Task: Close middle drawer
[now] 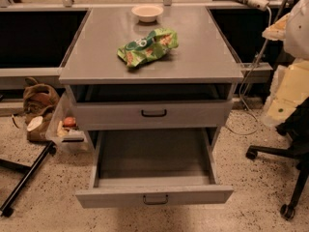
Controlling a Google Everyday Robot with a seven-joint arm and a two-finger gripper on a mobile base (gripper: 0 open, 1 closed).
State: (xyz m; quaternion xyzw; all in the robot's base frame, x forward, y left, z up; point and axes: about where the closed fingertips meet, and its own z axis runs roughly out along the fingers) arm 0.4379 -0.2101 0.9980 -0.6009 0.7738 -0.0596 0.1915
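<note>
The middle drawer [154, 195] is pulled far out toward me. Its long grey tray [152, 156] is bare inside, and its low flat front panel carries a small dark bar handle [155, 199] at the centre. Above it, the taller-fronted grey drawer [193, 114] with a black handle [153, 113] stands slightly open. No lower drawer front shows. My gripper is in view at the right edge.
On the cabinet top [96, 57] lie a green chip bag [147, 46] and a pale bowl [147, 12]. A clear bin [67, 129] and a brown bag [38, 100] sit on the floor at left, with a black pole [24, 178]. An office chair base [289, 178] stands at right.
</note>
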